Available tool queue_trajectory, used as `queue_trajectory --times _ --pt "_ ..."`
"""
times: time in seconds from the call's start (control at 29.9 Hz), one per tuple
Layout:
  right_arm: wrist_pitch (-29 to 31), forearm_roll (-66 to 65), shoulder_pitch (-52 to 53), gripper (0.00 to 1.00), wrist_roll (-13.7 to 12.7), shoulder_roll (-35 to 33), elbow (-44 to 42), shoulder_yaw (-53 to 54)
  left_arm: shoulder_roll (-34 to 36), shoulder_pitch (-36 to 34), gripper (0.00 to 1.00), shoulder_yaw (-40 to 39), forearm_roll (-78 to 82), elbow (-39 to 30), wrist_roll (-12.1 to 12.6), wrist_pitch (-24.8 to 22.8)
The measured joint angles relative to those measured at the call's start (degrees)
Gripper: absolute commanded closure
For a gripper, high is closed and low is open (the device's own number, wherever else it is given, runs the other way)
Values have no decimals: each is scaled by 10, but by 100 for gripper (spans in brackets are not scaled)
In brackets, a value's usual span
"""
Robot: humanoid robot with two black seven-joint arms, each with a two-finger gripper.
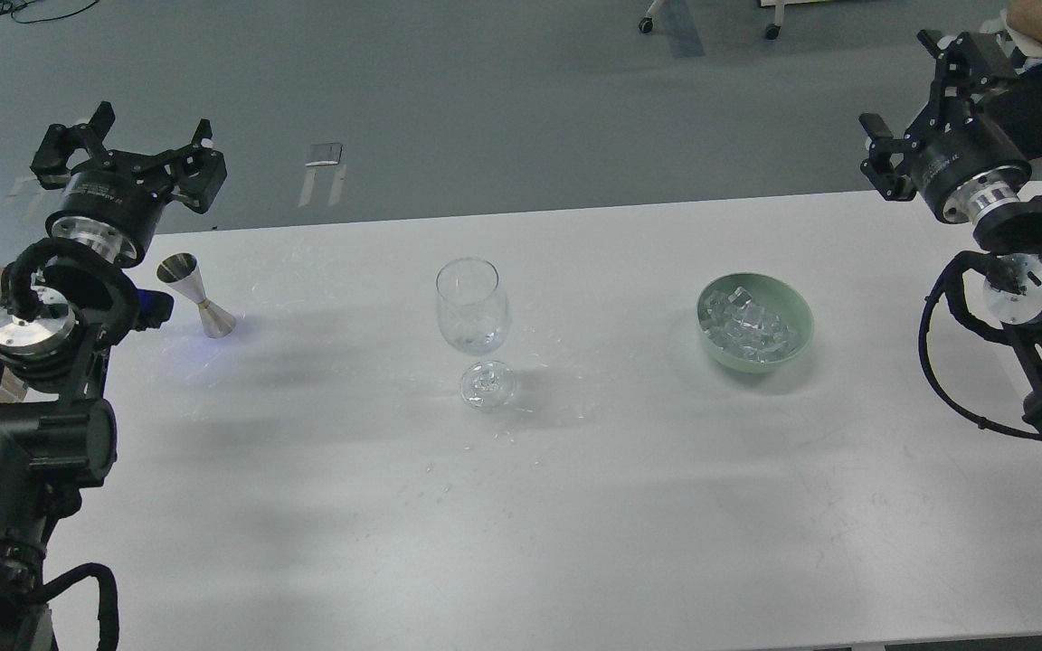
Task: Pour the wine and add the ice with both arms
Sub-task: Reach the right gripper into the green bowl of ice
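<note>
Left gripper, at ten o'clock: fingers spread, empty, raised above the steel jigger; right gripper, at two o'clock, likewise spread and empty. Wine glass stands centre; ice fills the green bowl at three o'clock. Best approach, by judgement: descend vertically over the bowl, pinching one cube gently.

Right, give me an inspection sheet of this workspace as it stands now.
Surface: white table, droplets scattered around the glass.
Job's things: wine glass upright at centre; ice heaped in green bowl; steel jigger standing at left.
Clutter: nothing seen.
Grippers: left gripper raised above the jigger, fingers spread, empty; right gripper raised at far right, fingers spread, empty.
Cables: black loops hang along both arms.
Surroundings: grey floor with tape marks; chair castors at top.
</note>
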Motion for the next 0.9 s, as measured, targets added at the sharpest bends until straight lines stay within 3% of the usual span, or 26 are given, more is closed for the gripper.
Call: queue_trajectory --times 0.17,0.4,0.57,0.67,0.9 --pt "4 -104 10 0 1 -60 38 -8 12 0 2 21 143 -6 -6 -28" --pt "5 -312 15 0 2 -107 100 -73 7 1 2 40 222 -8 -20 -32" --pt "6 -440 15 0 5 -159 143 -140 8 4 2 58 240 -8 -64 -35" --pt "20 -485 24 0 8 -182 153 -189 9 11 2 61 241 -8 -71 -35" --pt "37 -537 30 0 34 -164 149 -286 -13 30 2 60 241 -34 -73 -32"
